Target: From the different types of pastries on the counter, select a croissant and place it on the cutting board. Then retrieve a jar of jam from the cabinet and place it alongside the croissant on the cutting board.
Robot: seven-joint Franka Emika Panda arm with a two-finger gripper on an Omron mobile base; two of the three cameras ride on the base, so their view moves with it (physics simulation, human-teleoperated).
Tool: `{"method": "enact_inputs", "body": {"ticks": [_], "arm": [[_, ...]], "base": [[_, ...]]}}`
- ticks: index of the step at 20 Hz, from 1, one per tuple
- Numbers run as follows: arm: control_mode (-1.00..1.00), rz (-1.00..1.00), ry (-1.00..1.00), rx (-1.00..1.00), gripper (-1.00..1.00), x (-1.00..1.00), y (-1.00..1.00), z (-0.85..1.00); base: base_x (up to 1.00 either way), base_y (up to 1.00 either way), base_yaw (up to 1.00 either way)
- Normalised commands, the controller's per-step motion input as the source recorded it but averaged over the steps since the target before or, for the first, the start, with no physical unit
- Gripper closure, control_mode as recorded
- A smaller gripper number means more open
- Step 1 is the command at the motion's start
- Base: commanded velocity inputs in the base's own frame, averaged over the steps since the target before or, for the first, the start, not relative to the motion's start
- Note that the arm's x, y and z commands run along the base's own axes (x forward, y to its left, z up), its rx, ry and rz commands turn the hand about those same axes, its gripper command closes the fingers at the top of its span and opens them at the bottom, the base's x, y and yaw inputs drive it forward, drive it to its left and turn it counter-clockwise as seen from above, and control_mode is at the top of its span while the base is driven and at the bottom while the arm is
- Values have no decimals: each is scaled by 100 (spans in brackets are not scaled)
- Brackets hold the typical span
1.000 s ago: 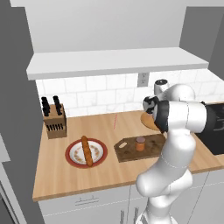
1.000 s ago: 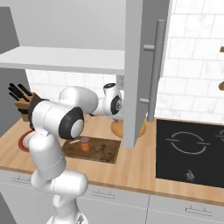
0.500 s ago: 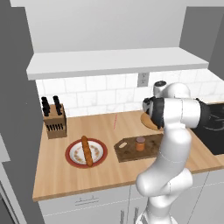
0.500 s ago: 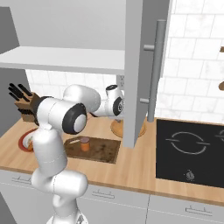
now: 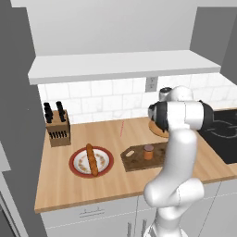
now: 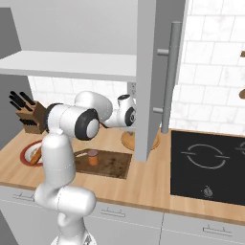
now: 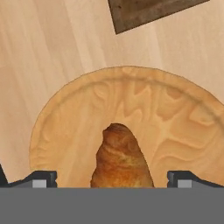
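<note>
Golden-brown and glossy, the croissant (image 7: pixel 121 157) lies right under the hand, on the round wooden plate (image 7: pixel 175 113), with one tapered end pointing away along the line of the hand and its fatter part nearest. The gripper (image 7: pixel 111 178) stands open wide above it, one dark fingertip (image 7: pixel 41 178) on either side of the pastry with plate showing between each tip and the crust, and nothing held. I'd judge the croissant light and soft, flaky enough to dent or tear under a hard squeeze, and that shiny crust may slide a little; the sensible hold is across its plump middle, where the sides are widest, not on the thin tip, with only a gentle close. Past the plate's rim there is bare counter (image 7: pixel 52 52), and beyond that a corner of the cutting board (image 7: pixel 148 12). From the side, the board (image 5: pixel 139 158) lies flat just in front of the plate, and a small orange-brown jar (image 5: pixel 148 152) already stands upright on it, so there is room beside it for the pastry. Farther left a long baguette (image 5: pixel 92 159) lies on a red-rimmed plate (image 5: pixel 74 163), and a knife block (image 5: pixel 57 130) stands near the tiled wall.
</note>
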Motion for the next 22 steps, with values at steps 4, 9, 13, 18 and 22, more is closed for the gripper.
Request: {"method": "enact_inputs", "body": {"ticks": [4, 9, 13, 18, 22], "arm": [[-100, 0, 0, -1, -100, 40, -1, -16], [-100, 0, 0, 0, -100, 19, -21, -11], [-100, 0, 0, 0, -100, -1, -24, -24], [-100, 0, 10, 3, 100, 5, -5, -66], [-100, 0, 1, 0, 100, 7, -1, -24]], "base": [[0, 0, 0], [0, 0, 0], [0, 0, 0], [0, 0, 0], [0, 0, 0]]}}
